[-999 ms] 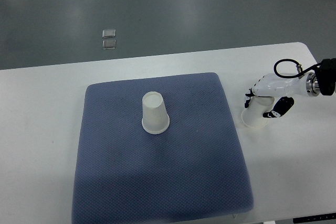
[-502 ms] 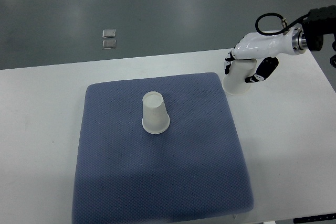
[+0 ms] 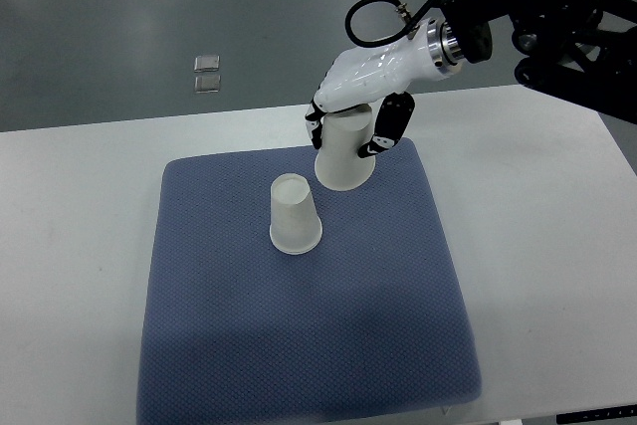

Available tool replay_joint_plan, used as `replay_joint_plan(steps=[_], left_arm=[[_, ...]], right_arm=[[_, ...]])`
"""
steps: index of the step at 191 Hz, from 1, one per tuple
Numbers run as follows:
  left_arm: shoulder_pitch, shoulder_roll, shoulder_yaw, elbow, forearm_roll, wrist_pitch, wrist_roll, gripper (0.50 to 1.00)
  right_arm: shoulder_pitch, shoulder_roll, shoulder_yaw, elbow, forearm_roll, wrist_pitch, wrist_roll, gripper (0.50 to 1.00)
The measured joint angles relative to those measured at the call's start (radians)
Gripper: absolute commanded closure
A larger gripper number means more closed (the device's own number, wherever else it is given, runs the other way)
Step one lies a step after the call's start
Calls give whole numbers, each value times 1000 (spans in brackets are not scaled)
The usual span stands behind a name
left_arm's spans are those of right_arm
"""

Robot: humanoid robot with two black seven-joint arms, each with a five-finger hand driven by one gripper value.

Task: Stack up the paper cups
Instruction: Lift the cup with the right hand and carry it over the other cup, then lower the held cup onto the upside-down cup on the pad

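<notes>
Top view: right hand (image 3: 356,124) clasps inverted cup (image 3: 344,158) by its sidewall, second cup (image 3: 295,214) lower-left on mat (image 3: 309,345); light, thin-walled, likely crushable—grip gently mid-wall.

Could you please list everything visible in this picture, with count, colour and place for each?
Paper cup on mat: one, white, upside down near the mat's middle.
Held paper cup: one, white, mouth downward, above the mat's far edge, just beyond and to the right of the standing cup.
Mat: one, blue-grey, in the centre of the table.
Table: one, white, under everything.
Small clear squares: two, transparent, on the grey floor beyond the table.
Right hand: one, white with black fingers, wrapped around the held paper cup; its dark arm enters from the upper right.
Left hand: not in view.
</notes>
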Motion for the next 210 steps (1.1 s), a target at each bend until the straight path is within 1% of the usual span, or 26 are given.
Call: replay_joint_plan(steps=[33, 121, 155, 210], left_arm=[[0, 0, 0, 0, 0, 0, 0, 500], [0, 0, 0, 0, 0, 0, 0, 500], [0, 0, 0, 0, 0, 0, 0, 500], [0, 0, 0, 0, 0, 0, 0, 500]], right_arm=[[3, 82, 4, -41, 3, 2, -2, 844], [-6, 184, 10, -142, 5, -1, -3, 842], [-11, 199, 9, -167, 4, -1, -3, 842], [-29, 214, 0, -171, 2, -1, -3, 842]])
